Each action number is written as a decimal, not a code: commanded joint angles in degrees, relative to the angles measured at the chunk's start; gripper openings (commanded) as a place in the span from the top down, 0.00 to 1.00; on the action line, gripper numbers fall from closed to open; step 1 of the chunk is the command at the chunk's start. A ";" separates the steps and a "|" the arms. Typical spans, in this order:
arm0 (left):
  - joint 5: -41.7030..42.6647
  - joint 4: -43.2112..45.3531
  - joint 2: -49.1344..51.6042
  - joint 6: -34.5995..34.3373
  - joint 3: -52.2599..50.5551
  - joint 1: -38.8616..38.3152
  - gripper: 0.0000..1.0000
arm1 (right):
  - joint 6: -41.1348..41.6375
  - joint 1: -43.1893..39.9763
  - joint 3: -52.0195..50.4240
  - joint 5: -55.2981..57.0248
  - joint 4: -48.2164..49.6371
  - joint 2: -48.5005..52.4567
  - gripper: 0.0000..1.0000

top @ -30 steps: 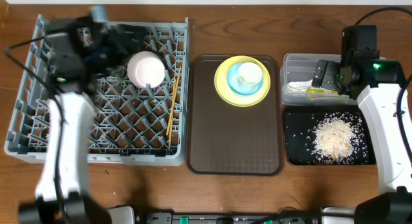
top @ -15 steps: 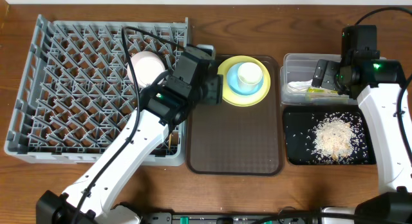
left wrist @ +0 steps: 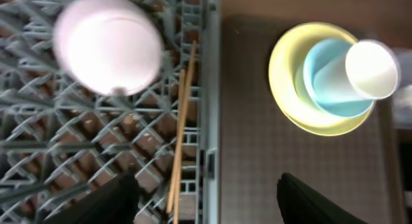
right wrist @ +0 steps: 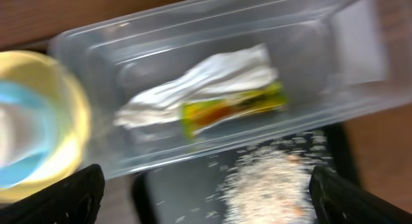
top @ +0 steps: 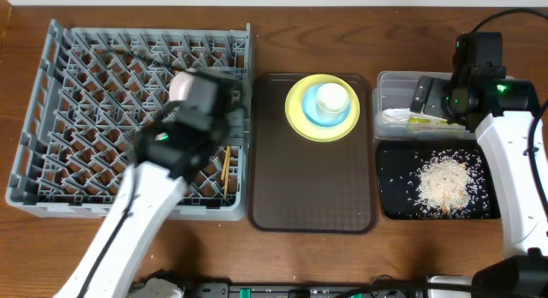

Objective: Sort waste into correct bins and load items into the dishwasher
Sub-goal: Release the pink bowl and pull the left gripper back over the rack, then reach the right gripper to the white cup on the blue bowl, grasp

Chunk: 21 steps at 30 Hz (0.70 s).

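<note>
- Left claw [left wrist: 209,201]: fingers wide apart with nothing between them. It hangs over the seam where the rack [top: 86,118] meets the brown tray [left wrist: 290,179].
- White bowl [left wrist: 108,44]: mouth-down on the rack pegs, ahead of this claw and off to the rack side. Probably set upside down so that water drains off it.
- Chopsticks [left wrist: 182,134]: side by side along the rack's edge, straight ahead of the claw and just inside the rim. Lying flat along the lattice, they seem less likely to slip through.
- Plate [left wrist: 283,89], blue bowl [left wrist: 322,89] and cup [left wrist: 372,68]: nested on the brown tray, ahead of the claw on its other side and apart from its fingers. Stacked this way, the cup would likely have to come off first.
- Right claw [right wrist: 209,198]: fingers spread as wide as they go, holding nothing. It hovers over the tub [right wrist: 193,50].
- Napkin [right wrist: 212,76] and wrapper [right wrist: 232,108]: in the tub just beyond the fingertips, touching each other. The dry rubbish is kept together.
- Rice [right wrist: 270,179]: in the black tray [right wrist: 174,192], next to the tub. The food scraps are kept apart from the paper.
- Judgement: the waste looks sorted and the stack is not yet loaded. The left claw, empty and nearest, looks best placed for it.
</note>
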 commanded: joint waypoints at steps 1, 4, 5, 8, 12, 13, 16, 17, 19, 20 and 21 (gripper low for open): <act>6.47 -3.41 -4.92 0.04 0.02 6.80 0.28 | -1.95 0.02 0.92 -18.27 2.16 -0.13 0.05; 6.75 -6.99 -6.19 0.09 0.02 11.23 0.27 | -6.38 2.23 1.46 -21.46 4.00 -0.07 0.13; 6.75 -7.80 -6.29 0.09 0.02 12.41 0.28 | -8.74 3.30 1.95 -21.27 3.85 -0.07 0.13; 6.78 -9.20 -6.23 0.09 0.00 14.88 0.27 | -15.17 7.82 2.93 -20.52 3.85 -0.07 0.12; 6.75 -9.25 -6.23 0.11 0.00 15.15 0.27 | -23.71 16.17 3.23 -19.21 6.16 0.04 0.18; 6.75 -9.27 -6.23 0.11 0.00 15.15 0.27 | -24.11 18.03 3.23 -17.27 7.06 0.17 0.19; 6.75 -10.40 -6.23 0.11 0.00 15.15 0.16 | -24.68 21.79 3.23 -13.27 9.27 0.83 0.21; 6.73 -10.88 -6.23 0.11 0.00 15.15 0.14 | -25.55 23.08 3.21 -13.16 10.01 1.44 0.21; 6.75 -11.39 -6.23 0.11 -0.02 15.15 0.11 | -27.04 25.22 3.21 -12.70 11.04 3.08 0.22; 6.75 -11.58 -6.23 0.11 -0.04 15.15 0.11 | -27.36 26.01 3.21 -11.78 11.23 3.91 0.23; 6.75 -11.58 -6.23 0.11 -0.04 15.15 0.11 | -27.34 27.17 3.21 -9.33 11.39 5.62 0.26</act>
